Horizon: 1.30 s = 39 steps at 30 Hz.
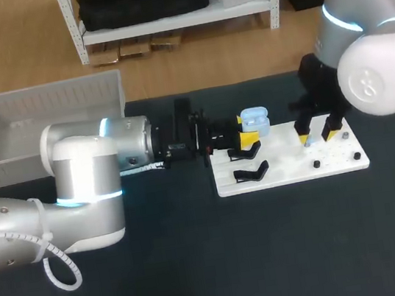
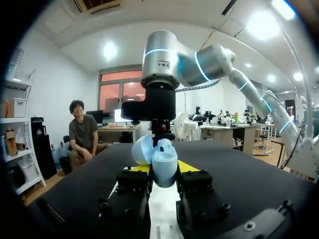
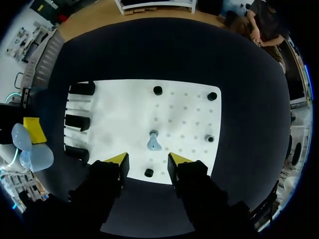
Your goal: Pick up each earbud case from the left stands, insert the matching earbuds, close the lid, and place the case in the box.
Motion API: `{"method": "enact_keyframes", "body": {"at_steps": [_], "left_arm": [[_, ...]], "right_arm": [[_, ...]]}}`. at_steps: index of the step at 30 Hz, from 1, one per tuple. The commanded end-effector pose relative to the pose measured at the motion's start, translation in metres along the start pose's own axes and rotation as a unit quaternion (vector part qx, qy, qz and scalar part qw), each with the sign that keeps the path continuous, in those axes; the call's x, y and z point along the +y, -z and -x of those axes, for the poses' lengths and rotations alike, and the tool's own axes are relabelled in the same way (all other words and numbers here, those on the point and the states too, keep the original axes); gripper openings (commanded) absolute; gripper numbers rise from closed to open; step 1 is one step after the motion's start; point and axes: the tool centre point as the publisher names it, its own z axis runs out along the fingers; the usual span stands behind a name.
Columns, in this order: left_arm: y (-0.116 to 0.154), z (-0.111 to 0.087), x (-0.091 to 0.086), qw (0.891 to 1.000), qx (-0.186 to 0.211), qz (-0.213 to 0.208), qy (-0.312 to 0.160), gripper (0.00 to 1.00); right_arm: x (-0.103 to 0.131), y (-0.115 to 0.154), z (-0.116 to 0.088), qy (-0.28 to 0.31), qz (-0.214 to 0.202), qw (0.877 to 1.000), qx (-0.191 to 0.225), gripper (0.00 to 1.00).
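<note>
My left gripper (image 1: 250, 139) is shut on a light blue earbud case (image 1: 254, 118) and holds it above the left end of the white board (image 1: 290, 168). In the left wrist view the case (image 2: 164, 162) sits between the yellow tips with its lid (image 2: 141, 149) swung open. My right gripper (image 1: 318, 130) hangs open over the right half of the board. In the right wrist view a light blue earbud (image 3: 153, 143) lies on the board just ahead of that gripper (image 3: 148, 160), in line with the gap between its fingers and untouched.
Black stands (image 1: 250, 172) sit on the board's left part, below the held case. Small black pegs (image 3: 158, 90) dot the board around the earbud. A pale plastic box (image 1: 44, 119) stands at the table's back left, behind my left arm.
</note>
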Motion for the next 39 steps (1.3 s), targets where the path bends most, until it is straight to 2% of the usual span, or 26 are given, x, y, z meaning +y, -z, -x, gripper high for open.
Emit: {"method": "enact_keyframes", "body": {"at_steps": [1, 10, 39], "left_arm": [[0.000, -0.001, -0.002, 1.000, -0.001, 0.003, -0.002, 0.00], [0.000, -0.001, -0.002, 1.000, -0.001, 0.003, -0.002, 0.00], [0.000, -0.001, -0.002, 1.000, -0.001, 0.003, -0.002, 0.00]], "right_arm": [[0.001, -0.007, 0.004, 0.001, 0.000, 1.000, 0.000, 0.49], [-0.007, -0.013, 0.013, -0.024, -0.001, 1.000, -0.015, 0.44], [-0.010, -0.012, 0.010, -0.041, -0.001, 0.999, -0.020, 0.34]]}}
